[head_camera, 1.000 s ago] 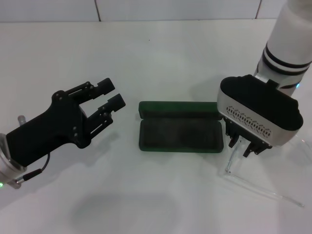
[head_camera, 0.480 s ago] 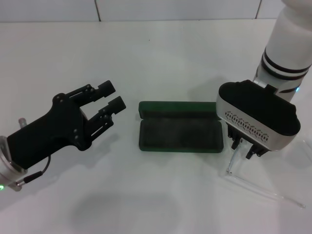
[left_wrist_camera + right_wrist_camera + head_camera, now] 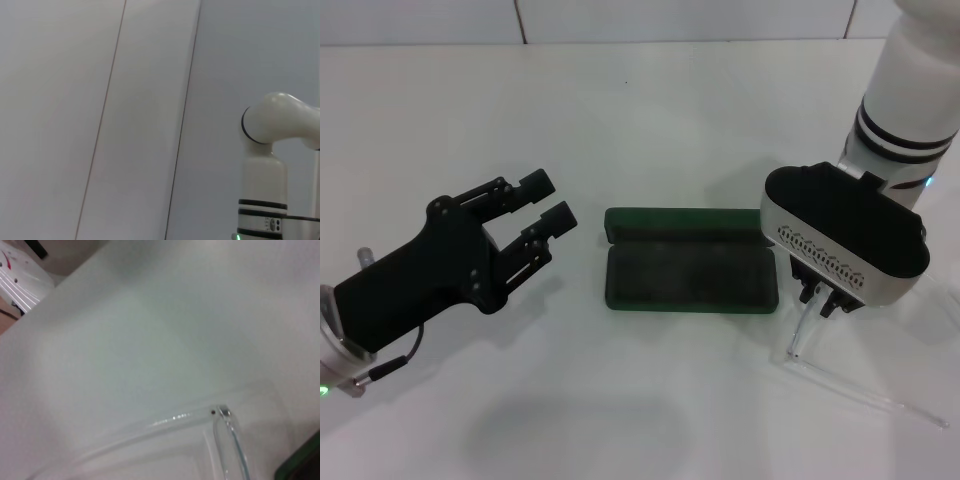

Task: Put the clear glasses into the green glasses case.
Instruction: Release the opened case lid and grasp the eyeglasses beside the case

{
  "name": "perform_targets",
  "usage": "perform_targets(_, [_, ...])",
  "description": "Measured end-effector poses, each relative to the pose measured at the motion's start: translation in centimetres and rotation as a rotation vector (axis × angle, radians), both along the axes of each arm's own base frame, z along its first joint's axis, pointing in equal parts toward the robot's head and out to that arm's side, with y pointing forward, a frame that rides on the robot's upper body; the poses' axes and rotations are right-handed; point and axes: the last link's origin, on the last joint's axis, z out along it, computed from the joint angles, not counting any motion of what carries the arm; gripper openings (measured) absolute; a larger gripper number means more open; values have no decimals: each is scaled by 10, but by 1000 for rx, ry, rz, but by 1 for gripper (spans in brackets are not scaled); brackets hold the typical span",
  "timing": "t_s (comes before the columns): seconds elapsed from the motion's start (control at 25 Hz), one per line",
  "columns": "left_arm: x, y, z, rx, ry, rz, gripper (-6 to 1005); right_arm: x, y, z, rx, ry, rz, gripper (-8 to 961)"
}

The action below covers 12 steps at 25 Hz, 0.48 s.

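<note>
The green glasses case [image 3: 690,262] lies open in the middle of the white table, lid hinged back toward the far side, lining bare. The clear glasses [image 3: 840,385] rest on the table to the right of the case; their hinge [image 3: 220,411] and one thin arm show in the right wrist view. My right gripper [image 3: 822,298] points down over the end of the glasses nearest the case, its fingers drawn close on a clear arm. My left gripper [image 3: 548,198] hovers open to the left of the case, holding nothing.
A corner of the case [image 3: 300,467] shows in the right wrist view. The left wrist view shows only a pale wall and a white arm segment [image 3: 265,165]. The white table [image 3: 650,120] runs back to a tiled wall.
My right gripper's fingers have drawn closer together around the glasses' arm and the wrist has shifted slightly. The left gripper has stayed still.
</note>
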Motion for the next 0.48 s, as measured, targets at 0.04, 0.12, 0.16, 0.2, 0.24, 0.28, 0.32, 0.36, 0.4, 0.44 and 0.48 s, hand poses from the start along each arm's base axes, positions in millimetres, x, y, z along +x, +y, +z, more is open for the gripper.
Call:
perform_targets(0.04, [0, 0, 0, -1, -1, 1, 410, 0, 0, 0, 5, -3, 0, 205])
perform_targets(0.12, [-1, -1, -1, 1, -1, 2, 410, 1, 1, 1, 12, -9, -2, 199])
perform_targets(0.16, [-1, -1, -1, 3, 0, 2, 410, 2, 1, 1, 15, -10, -4, 196])
perform_targets(0.2, [-1, -2, -1, 4, 1, 2, 410, 2, 1, 1, 18, -12, -7, 194])
perform_targets(0.24, [-1, -2, -1, 4, 1, 2, 410, 3, 1, 1, 23, -13, -13, 192])
perform_targets(0.28, [-1, -2, -1, 4, 1, 2, 410, 3, 1, 1, 26, -14, -17, 191])
perform_targets(0.32, [-1, -2, -1, 3, 1, 2, 410, 3, 1, 0, 29, -15, -20, 189])
perform_targets(0.36, [-1, -2, -1, 3, 1, 1, 410, 3, 0, 0, 31, -16, -23, 187])
perform_targets(0.4, [-1, -2, -2, 2, 1, 1, 410, 4, 0, 0, 33, -15, -26, 186])
perform_targets(0.44, [-1, -2, -2, 2, 1, 0, 410, 4, 0, 0, 34, -14, -28, 185])
perform_targets(0.48, [-1, -2, -2, 1, 1, 0, 410, 4, 0, 0, 33, -14, -28, 183])
